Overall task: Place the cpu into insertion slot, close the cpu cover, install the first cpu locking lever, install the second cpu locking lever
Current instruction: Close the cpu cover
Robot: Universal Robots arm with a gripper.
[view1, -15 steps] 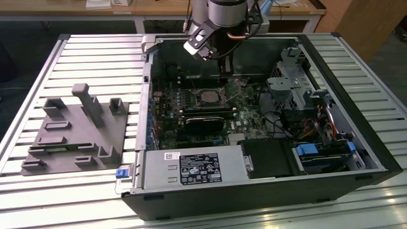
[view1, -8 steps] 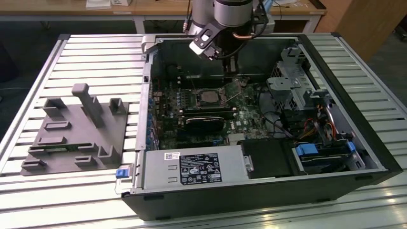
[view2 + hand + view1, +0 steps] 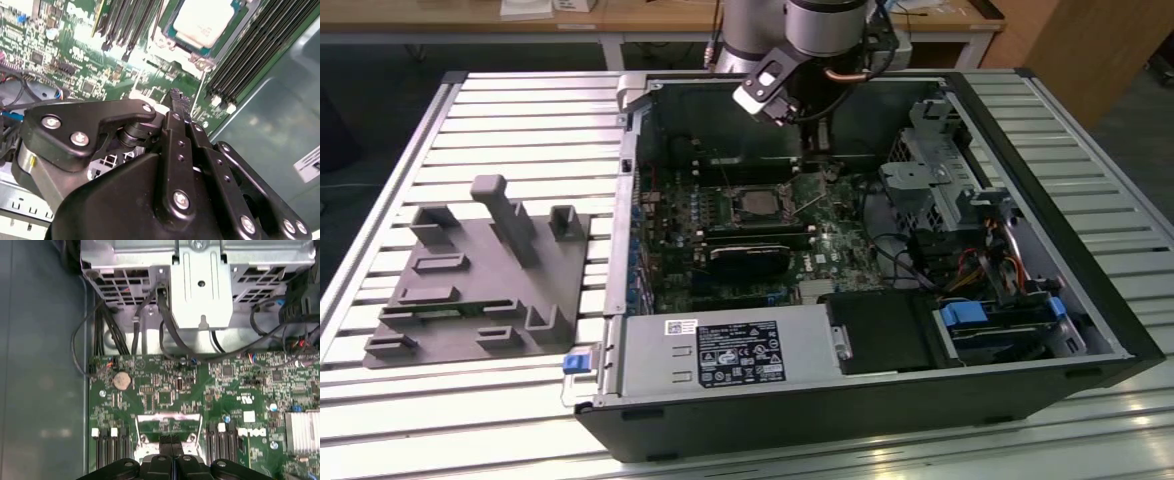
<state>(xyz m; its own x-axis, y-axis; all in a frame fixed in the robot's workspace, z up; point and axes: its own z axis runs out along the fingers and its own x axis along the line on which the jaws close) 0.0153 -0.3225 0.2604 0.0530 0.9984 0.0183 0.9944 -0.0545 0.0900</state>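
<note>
Silvery-pale, the cpu (image 3: 204,21) lies flat in the slot (image 3: 757,203) on the green board (image 3: 160,390), between the banks of memory slots (image 3: 250,55). The cover (image 3: 161,36) appears to frame it, though I cannot tell whether it is pressed fully down. The gripper (image 3: 176,96) hangs low inside the case (image 3: 1067,300) with its black fingers pressed together on nothing. Its tips are just beside the socket's corner and near a thin wire lever (image 3: 196,92) that stands off the board at a slant. Placing the cpu looks done, and closing the cover looks done or nearly so. I judge the step in hand to be a locking lever, though I cannot say which of the two. That step calls for the closed tips to bear on the wire near its free end, then press it down and sideways under its catch. They must stay clear of the memory slots, and a slender wire can slip off narrow tips.
</note>
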